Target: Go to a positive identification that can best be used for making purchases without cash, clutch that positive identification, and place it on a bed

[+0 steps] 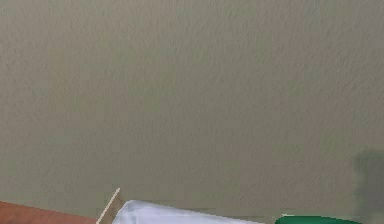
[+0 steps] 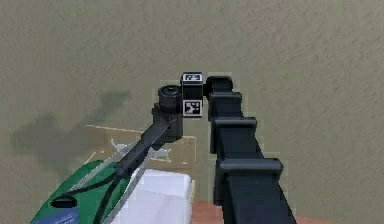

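1. Pincer [image 2: 124, 178] angles down-left off the arm [image 2: 245, 160], seen against a green thing [image 2: 70, 195] & a white box [image 2: 160, 198]. Can't tell if it grips anything.
2. Card: can't ID it for sure. Closest match is a faint tan flat rectangle [image 2: 110, 140] behind the fingers, long axis approx left-right across arm side view. Some white markings I can make out.
3. Fwd view: thin tan sliver [image 1: 110, 203] slants up-right by the red-brown worktop [image 1: 40, 213], next to a pale thing [image 1: 170, 212].

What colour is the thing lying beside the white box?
The thing is dark green. The arm side view shows it best.
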